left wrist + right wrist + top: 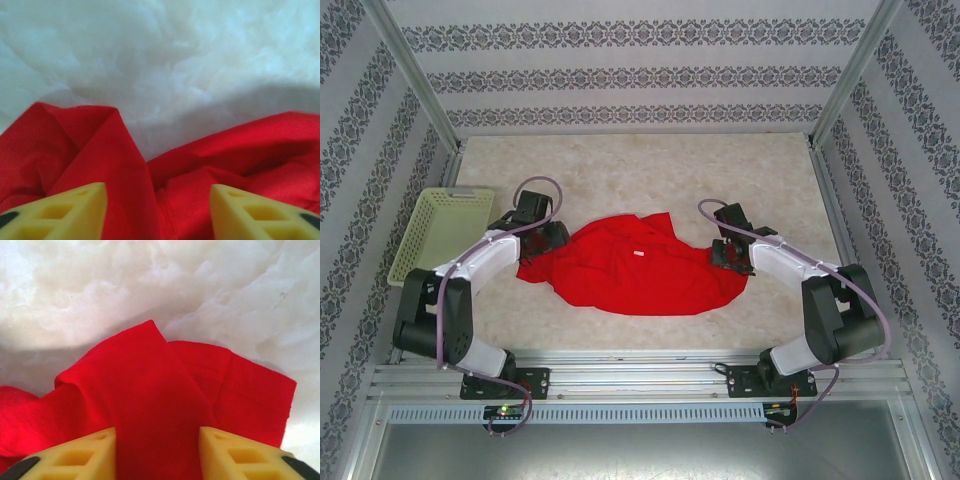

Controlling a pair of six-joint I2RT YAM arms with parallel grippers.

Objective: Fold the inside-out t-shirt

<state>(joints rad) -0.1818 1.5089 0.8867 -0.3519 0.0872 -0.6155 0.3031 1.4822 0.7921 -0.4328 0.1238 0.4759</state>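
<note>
Two grippers bracket the inside-out t-shirt (630, 265), and that left-to-right line is what the coming move turns on. The shirt lies as a rumpled red heap on the pale table (650, 165), roughly midway between the arms. Its long axis runs across the table from one gripper to the other, and a small white tag (638, 253) shows near the top of the heap. The left gripper (548, 238) sits at the shirt's left end, with the pale green basket (440, 235) beyond it on the outer side and apart from the cloth. The right gripper (725, 252) sits at the right end, so each arm is nearest its own end and neither is better placed for the middle. Seen from the left wrist, the yellow fingers (75, 212) stand partly open. A raised fold of red cloth runs down between them nearer the left finger, with slack cloth across the remaining gap, and nothing looks clamped. Seen from the right wrist, the fingers (240, 455) also stand apart, but a thick ridge of cloth fills the space between them from one to the other. Whether they pinch it or merely straddle it I cannot tell. My judgement is that the shirt needs spreading flat along this axis, both ends drawn outward, before any fold is made.
</note>
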